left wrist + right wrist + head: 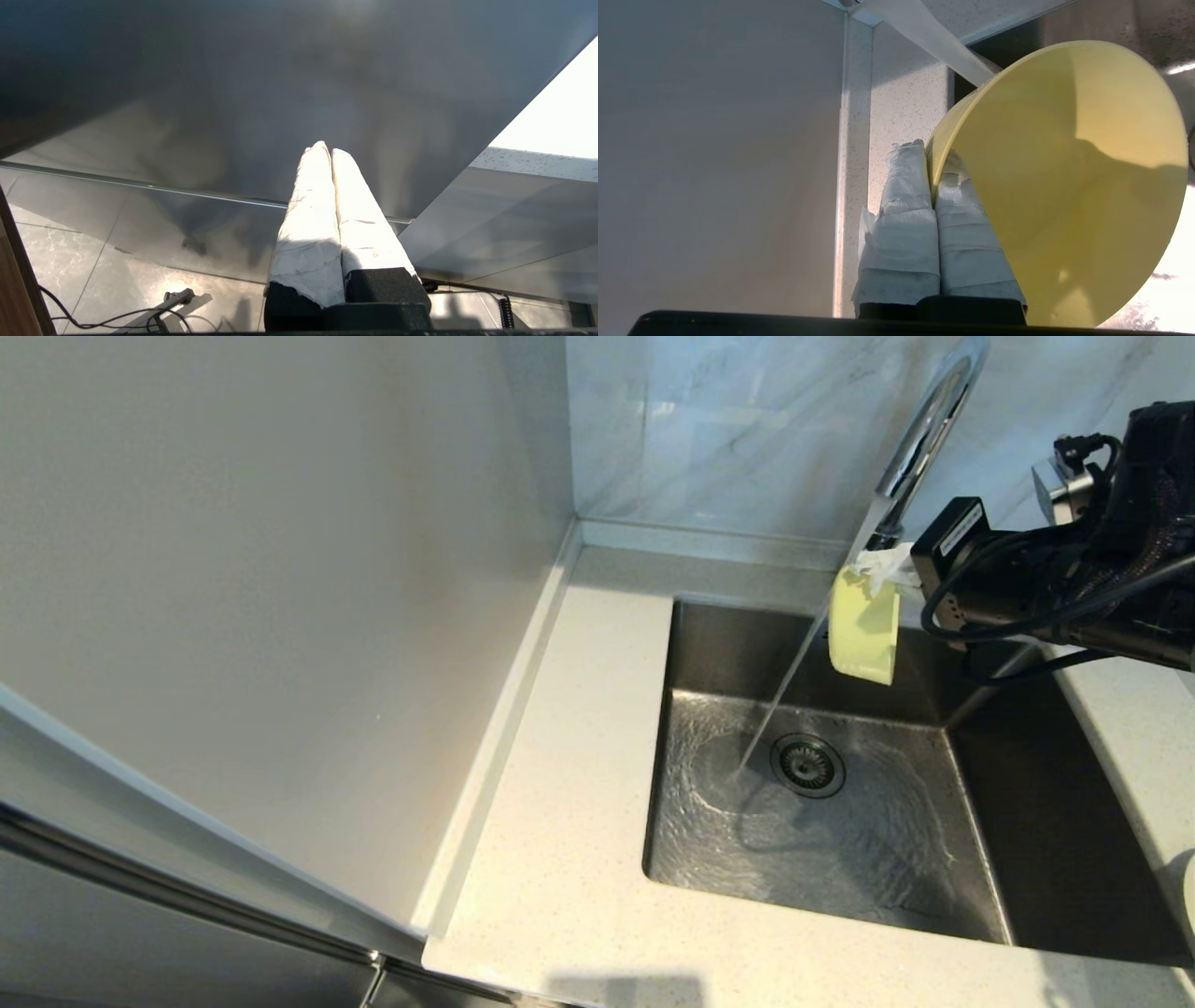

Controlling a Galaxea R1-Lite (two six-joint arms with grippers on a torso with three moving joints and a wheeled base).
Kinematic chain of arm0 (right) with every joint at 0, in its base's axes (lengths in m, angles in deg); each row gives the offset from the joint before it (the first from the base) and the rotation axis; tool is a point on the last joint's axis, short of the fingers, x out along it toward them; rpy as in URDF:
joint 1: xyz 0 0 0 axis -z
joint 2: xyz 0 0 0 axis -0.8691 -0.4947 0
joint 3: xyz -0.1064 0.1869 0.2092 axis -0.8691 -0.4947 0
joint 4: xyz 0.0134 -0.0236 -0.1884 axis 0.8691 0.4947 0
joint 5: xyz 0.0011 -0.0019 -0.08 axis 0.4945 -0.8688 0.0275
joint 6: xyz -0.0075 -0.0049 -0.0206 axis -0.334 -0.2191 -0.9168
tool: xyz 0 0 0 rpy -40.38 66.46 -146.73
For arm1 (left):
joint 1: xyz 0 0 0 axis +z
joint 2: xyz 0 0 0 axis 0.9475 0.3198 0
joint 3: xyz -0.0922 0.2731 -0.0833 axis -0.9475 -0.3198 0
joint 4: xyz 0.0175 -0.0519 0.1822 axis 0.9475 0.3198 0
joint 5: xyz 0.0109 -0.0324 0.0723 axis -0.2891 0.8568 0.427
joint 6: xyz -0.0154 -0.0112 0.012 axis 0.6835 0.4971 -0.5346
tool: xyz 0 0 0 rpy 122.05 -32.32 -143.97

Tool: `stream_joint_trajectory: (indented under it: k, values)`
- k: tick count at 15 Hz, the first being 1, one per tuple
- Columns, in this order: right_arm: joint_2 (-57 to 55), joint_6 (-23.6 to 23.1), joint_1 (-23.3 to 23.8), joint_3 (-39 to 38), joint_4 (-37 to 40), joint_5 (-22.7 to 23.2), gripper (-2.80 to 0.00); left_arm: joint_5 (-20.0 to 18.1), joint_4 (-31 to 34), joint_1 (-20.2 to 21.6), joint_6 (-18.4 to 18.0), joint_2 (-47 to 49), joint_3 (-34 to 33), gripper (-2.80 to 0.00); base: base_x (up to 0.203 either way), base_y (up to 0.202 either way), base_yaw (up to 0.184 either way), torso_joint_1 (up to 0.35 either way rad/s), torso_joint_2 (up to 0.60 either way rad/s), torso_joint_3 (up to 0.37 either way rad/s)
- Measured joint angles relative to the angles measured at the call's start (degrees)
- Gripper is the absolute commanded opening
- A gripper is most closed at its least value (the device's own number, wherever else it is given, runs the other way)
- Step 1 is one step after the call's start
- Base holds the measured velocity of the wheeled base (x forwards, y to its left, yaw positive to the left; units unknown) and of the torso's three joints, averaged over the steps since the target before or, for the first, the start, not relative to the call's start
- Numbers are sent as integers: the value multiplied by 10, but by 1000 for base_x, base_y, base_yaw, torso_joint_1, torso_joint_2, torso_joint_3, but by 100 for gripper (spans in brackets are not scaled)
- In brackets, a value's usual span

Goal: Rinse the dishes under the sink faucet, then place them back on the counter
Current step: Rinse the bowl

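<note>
Yellow bowl (865, 627) is hanging on edge over the sink (822, 821), just beside the water stream (794, 681); right gripper (887, 569) is pinching its rim, fingers closed. Left gripper (327, 154) is sitting parked below, fingers pressed together, empty. Bowl's mouth is facing away from the stream.

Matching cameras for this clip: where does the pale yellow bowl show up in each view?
Head view: the bowl hangs on edge over the basin's far side, just right of the water stream, held by the right claw.
Left wrist view: not in it; only the left claw, shut and empty.
Right wrist view: the bowl fills the right half, rim pinched.
Shared landmark: the water stream.
</note>
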Motion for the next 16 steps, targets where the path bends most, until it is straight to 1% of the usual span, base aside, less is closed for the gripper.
stream_joint_trajectory:
  k: [7, 9, 12, 16]
  values:
    - [-20, -9, -53, 14, -1, -1, -280, 0, 0, 0, 0, 0, 0, -280, 0, 0, 0, 0, 0, 0]
    - [-37, -20, -57, 29, -8, -2, -280, 0, 0, 0, 0, 0, 0, -280, 0, 0, 0, 0, 0, 0]
    - [-72, -41, -59, 38, -43, -6, -280, 0, 0, 0, 0, 0, 0, -280, 0, 0, 0, 0, 0, 0]
    - [-96, -65, -56, 45, -45, -19, -280, 0, 0, 0, 0, 0, 0, -280, 0, 0, 0, 0, 0, 0]
